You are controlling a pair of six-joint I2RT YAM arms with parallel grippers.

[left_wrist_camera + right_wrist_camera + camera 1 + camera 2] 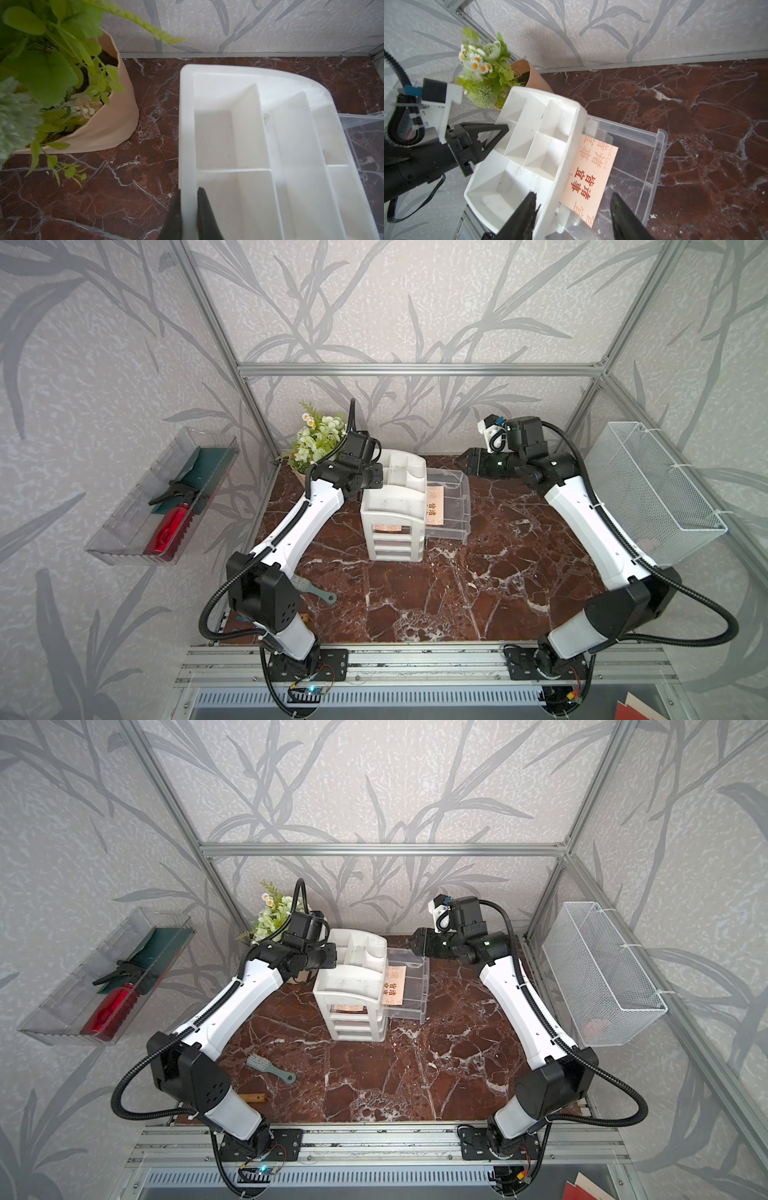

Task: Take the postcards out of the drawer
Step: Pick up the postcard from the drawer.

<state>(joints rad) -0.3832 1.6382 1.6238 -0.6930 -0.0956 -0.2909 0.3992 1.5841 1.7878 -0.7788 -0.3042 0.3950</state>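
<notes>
A white desk organizer (392, 506) stands toward 12 o'clock on the marble-patterned surface (457, 593), its clear top drawer (455, 497) pulled out toward 3 o'clock. In the open drawer a cream postcard (588, 180) with bold red characters lies flat against the organizer side, partly tucked under the organizer's top. More cream print shows through the organizer's front in a top view (386, 527).

The left hand (188, 193) is clamped on the organizer's rim at its 9 o'clock side, one finger on each face of the white wall. The right hand (573, 195) hangs above the drawer with its fingers apart, holding nothing and clear of the card. In both top views it sits at about 2 o'clock from the organizer.

A potted plant (318, 439) stands at 11 o'clock from the organizer. A grey-green brush (316, 593) lies at 7 o'clock. A wire basket (652, 489) hangs on the wall at 3 o'clock.
</notes>
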